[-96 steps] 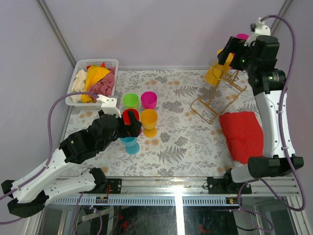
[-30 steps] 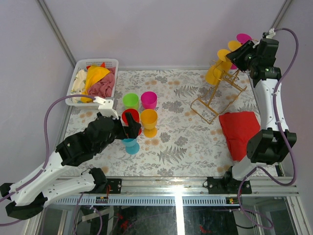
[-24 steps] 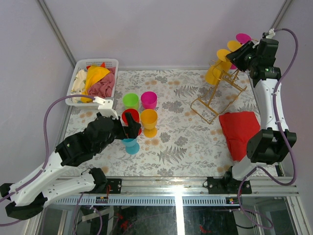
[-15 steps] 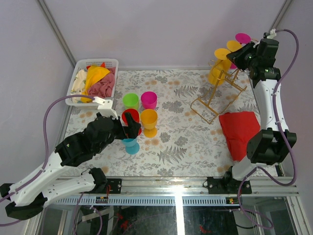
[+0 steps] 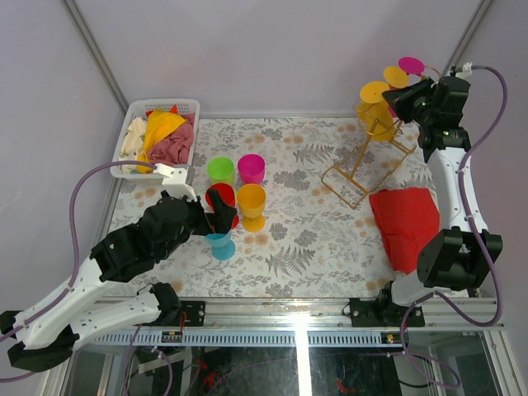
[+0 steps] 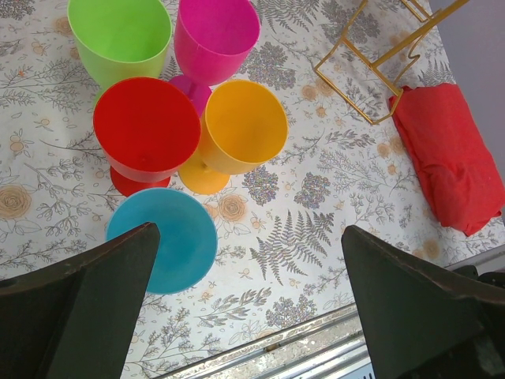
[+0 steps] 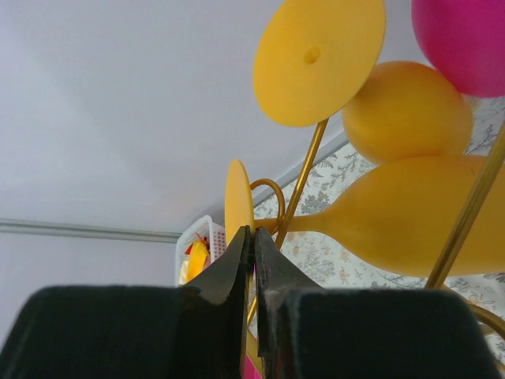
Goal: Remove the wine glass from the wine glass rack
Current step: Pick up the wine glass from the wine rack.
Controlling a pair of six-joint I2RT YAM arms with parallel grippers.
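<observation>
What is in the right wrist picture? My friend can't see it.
The right gripper, shut, pinches the thin foot of a yellow wine glass hanging sideways on the gold wire rack. Another yellow glass and a pink glass hang above it.

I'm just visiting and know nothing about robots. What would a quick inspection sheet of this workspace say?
Surface: table covered in a fern-print cloth.
Job's things: gold wine glass rack at far right; yellow wine glass hanging on it, beside another yellow and a magenta one.
Clutter: five coloured glasses standing; white basket of cloths; folded red cloth.
Grippers: right gripper shut on that glass's foot; left gripper open above the standing glasses.
Cables: purple cable on each arm.
Surroundings: plain pale walls.
</observation>
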